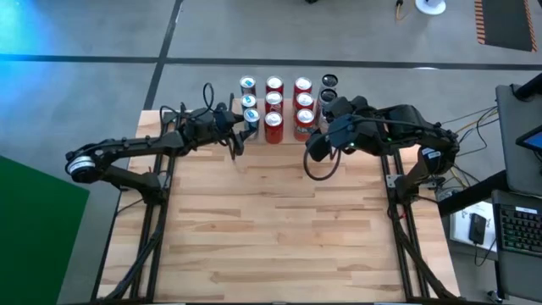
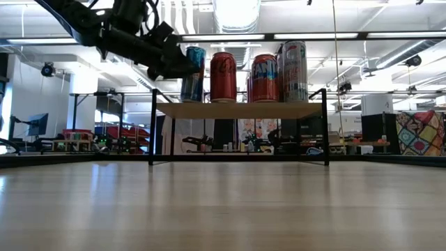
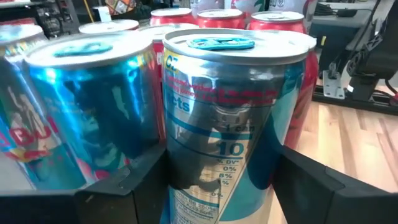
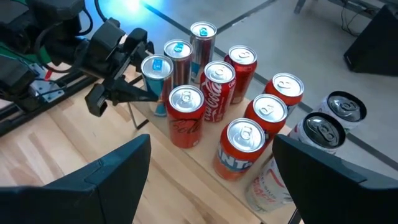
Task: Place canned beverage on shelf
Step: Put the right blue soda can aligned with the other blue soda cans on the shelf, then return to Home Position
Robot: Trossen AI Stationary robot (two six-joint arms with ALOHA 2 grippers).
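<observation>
Left gripper [image 1: 246, 129] at the shelf's near-left corner.
Its jaws clamp the slim blue-and-silver can [image 3: 233, 118], standing on the light-wood shelf [image 2: 240, 109]; right gripper [image 1: 326, 110] gapes.

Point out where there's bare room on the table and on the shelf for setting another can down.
The shelf is crowded: cans fill it in rows, and the left hand grips the blue can at its near left corner. The slatted tabletop in front of the shelf lies bare, bordered by both arms. The right hand hovers open by the shelf's right end.

Keyboard [image 1: 517, 227] off the table's right edge; possibly a quilt [image 2: 420, 134] behind.
</observation>
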